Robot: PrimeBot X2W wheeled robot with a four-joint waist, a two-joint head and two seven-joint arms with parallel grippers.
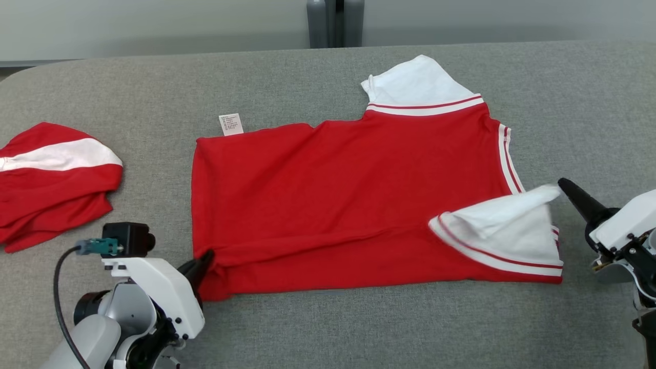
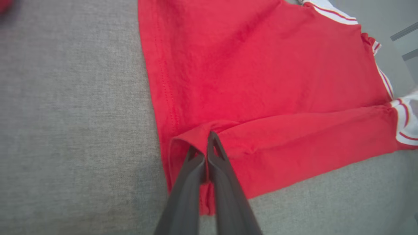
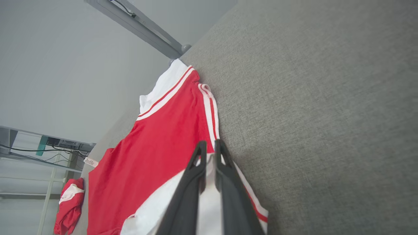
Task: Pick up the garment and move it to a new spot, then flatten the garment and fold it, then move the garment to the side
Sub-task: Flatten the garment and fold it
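1. The place is a robotics lab or test room.
2. A wide grey cloth-covered table (image 1: 359, 328) stands by a bare pale wall (image 1: 154, 25) and carries the garment (image 1: 333, 189) and a matching second red garment (image 1: 51, 179).
3. A metal rack (image 3: 19, 133) beyond the table holds trailing cables (image 3: 29, 149) and, perhaps, electronics.

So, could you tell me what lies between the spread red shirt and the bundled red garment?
Bare grey table lies between shirt and bundle in the head view; the left wrist overhangs its near end.

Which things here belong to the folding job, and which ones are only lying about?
In the job: red shirt, left gripper shut on its hem, right gripper shut on its sleeve.
Lying about: crumpled red-and-white garment, far left.
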